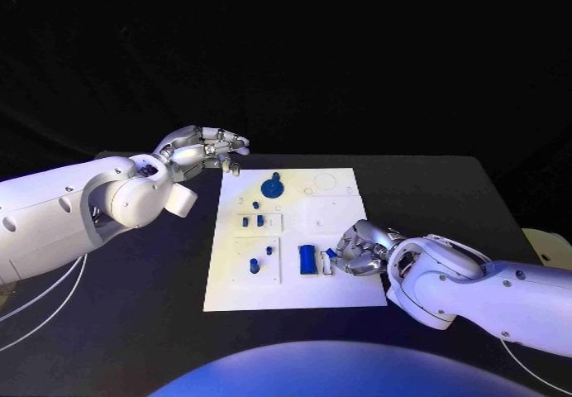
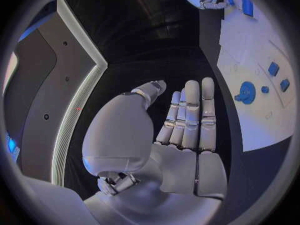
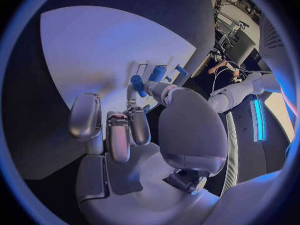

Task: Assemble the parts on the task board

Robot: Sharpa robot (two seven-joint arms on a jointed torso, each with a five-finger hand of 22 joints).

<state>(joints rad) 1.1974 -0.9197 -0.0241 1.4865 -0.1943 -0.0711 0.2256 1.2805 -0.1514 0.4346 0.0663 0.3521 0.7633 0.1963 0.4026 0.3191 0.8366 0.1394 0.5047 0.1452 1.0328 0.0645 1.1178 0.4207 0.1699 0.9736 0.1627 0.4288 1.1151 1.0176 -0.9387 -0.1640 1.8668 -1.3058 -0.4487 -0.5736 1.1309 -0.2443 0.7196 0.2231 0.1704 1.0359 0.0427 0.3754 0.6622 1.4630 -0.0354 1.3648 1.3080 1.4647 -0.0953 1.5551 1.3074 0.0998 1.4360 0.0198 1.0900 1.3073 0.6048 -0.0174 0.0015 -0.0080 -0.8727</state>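
Head view was read left to right from the task board (image 1: 296,273). Off its far-left corner the left hand (image 1: 205,151) was held above the bench (image 1: 143,322), fingers (image 2: 190,115) straight, close together, holding nothing. A blue round part (image 1: 273,188) lay near the board's far edge, small blue parts (image 1: 250,221) in its middle. At the board's near-right edge the right hand (image 1: 361,251) was bent over a tilted blue part (image 1: 307,259), gripping it. A careless opening there was judged likely to drop or misplace that part.

left hand (image 1: 205,151) off task board (image 1: 345,285); right hand (image 1: 361,248) on board
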